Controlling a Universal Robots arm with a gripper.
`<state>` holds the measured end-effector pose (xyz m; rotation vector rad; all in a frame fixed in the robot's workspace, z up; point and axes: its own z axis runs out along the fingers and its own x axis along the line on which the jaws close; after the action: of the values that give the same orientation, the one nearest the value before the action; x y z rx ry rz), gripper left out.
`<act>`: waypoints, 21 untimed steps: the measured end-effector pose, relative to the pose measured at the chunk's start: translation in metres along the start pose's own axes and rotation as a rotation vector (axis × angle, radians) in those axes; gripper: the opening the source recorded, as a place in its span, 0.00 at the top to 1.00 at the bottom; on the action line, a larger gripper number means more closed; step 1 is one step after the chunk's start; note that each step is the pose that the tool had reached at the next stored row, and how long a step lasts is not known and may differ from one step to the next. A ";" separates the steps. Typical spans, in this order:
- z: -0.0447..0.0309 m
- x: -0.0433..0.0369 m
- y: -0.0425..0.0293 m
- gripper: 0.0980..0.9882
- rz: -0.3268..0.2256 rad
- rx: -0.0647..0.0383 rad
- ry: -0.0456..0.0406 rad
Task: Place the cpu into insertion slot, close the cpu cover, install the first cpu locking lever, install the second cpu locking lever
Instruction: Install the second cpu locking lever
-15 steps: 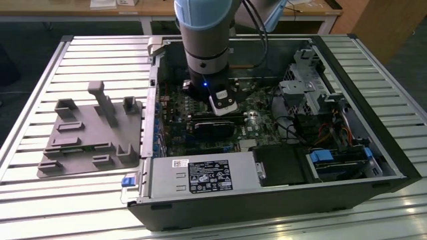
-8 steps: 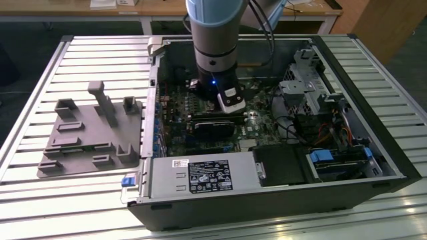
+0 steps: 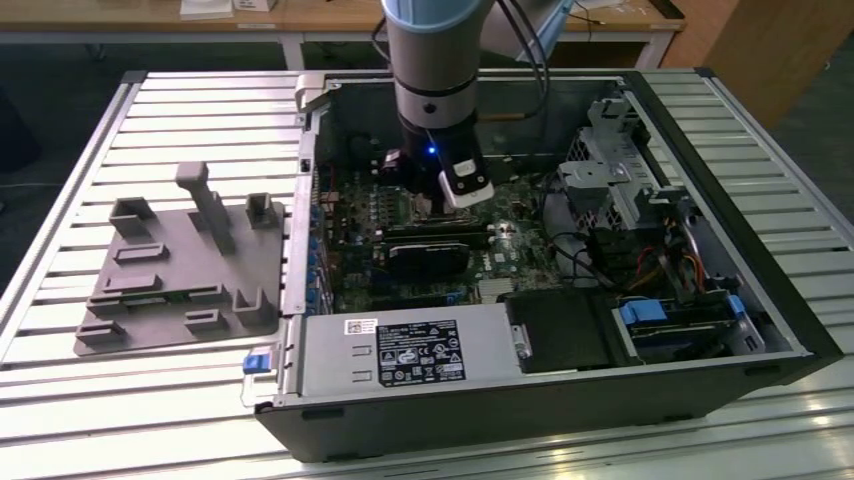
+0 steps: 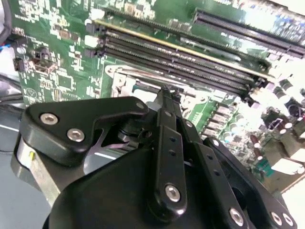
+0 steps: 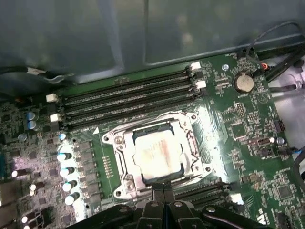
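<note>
The cpu (image 5: 155, 155), a dull silver-tan square, lies flat in the insertion slot (image 5: 118, 139) on the green board. The cpu cover (image 5: 189, 143), a silvery frame with a window, lies down around the chip. My gripper (image 5: 163, 187) is shut, its two black fingers pressed together at the socket's edge, just beside the cover's rim. Whether the tips touch a lever is hidden by the fingers. In the second wrist view the gripper (image 4: 165, 90) points down at the cover (image 4: 125, 81). In the exterior view the gripper (image 3: 438, 205) reaches deep into the open computer case (image 3: 534, 420).
Long black memory slots (image 5: 128, 95) run beside the socket, with capacitors (image 5: 64, 167) and a coin battery (image 5: 244, 82) nearby. A black graphics card (image 3: 430, 252), a power supply (image 3: 400, 350) and a drive cage (image 3: 614, 180) crowd the case. A grey fixture plate (image 3: 180, 270) lies outside on the slatted table.
</note>
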<state>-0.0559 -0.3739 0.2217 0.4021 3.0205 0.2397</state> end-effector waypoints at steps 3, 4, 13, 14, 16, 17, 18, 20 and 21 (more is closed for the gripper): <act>0.0013 -0.0027 0.0058 1.00 0.000 0.008 -0.0004; 0.0016 -0.0032 0.0072 1.00 0.000 0.008 -0.0002; 0.0037 -0.0043 0.0180 1.00 -0.003 0.010 0.0013; 0.0038 -0.0042 0.0191 1.00 -0.004 0.010 0.0015; 0.0042 -0.0041 0.0210 1.00 -0.006 0.010 0.0020; 0.0044 -0.0040 0.0218 1.00 -0.007 0.010 0.0023; 0.0045 -0.0039 0.0227 1.00 -0.008 0.010 0.0025; 0.0048 -0.0037 0.0243 1.00 -0.010 0.012 0.0030; 0.0049 -0.0036 0.0250 1.00 -0.010 0.014 0.0029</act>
<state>-0.0457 -0.3503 0.2213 0.3874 3.0281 0.2183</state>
